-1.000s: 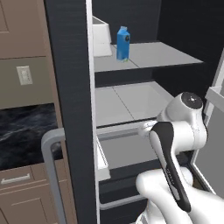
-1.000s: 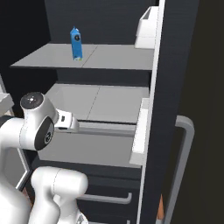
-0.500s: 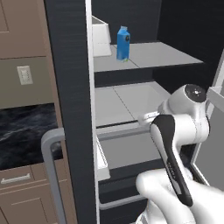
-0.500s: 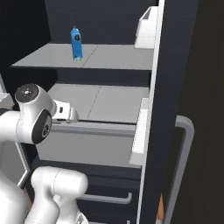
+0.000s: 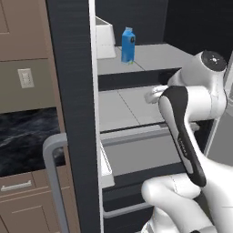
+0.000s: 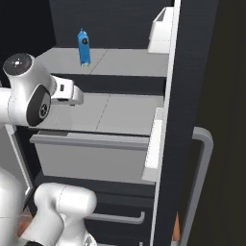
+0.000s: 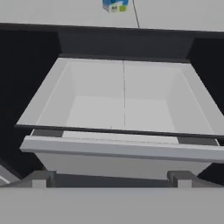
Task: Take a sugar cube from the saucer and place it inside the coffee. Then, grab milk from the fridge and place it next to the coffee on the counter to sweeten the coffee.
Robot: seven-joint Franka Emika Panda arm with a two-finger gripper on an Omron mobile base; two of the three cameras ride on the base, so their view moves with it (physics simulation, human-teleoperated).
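Observation:
The fridge [image 5: 73, 91] stands open in front of me, its door to the left. The milk [image 5: 128, 45] [image 6: 84, 47], a blue carton, stands upright on the upper grey shelf, and its bottom edge shows at the top of the hand view [image 7: 114, 5]. My gripper [image 7: 111, 179] is open with nothing between the fingertips; it points into the fridge over a pale drawer [image 7: 122, 148], below and short of the milk. The hand [image 6: 67, 93] hovers at the middle shelf's height. The black counter [image 5: 22, 136] lies to the left. Sugar cube, saucer and coffee are out of view.
A white door bin [image 5: 103, 41] [image 6: 161, 31] sits on the open door near the upper shelf. The door's grey bar handle [image 5: 52, 173] [image 6: 202, 168] juts toward me. Brown cabinets [image 5: 18, 27] flank the fridge on the left.
The arm's elbow has risen and the hand has lifted. The milk has not moved. The gripper stays open.

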